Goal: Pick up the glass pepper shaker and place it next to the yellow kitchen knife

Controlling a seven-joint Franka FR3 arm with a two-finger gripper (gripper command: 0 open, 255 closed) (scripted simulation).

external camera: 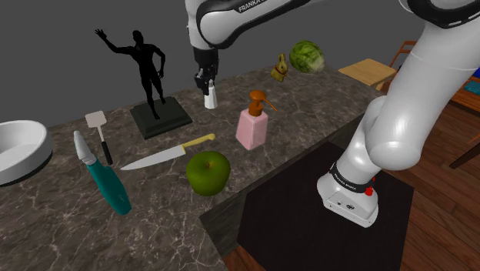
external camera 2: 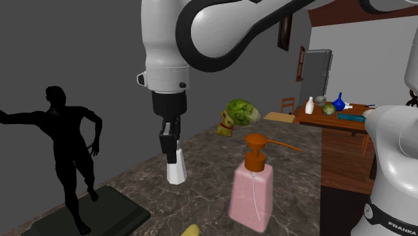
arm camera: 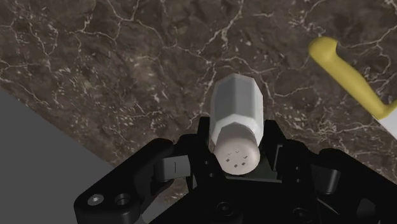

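Black end effector [external camera 2: 170, 151] is pinching the top of the white pepper shaker [external camera 2: 176, 169]. The shaker is upright, low at the dark table [external camera: 46, 215], between the black statue [external camera: 146, 73] and the pink soap bottle [external camera: 252, 127], apart from the yellow-handled knife [external camera: 165, 156].

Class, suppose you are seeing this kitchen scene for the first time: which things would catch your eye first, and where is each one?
The black claw grips a white shaker near the back edge of the dark veined counter. Toward the shoulder view's left of it, a black statue stands with one arm flung out. Nearer the front, a pink pump bottle and a green apple stand out.
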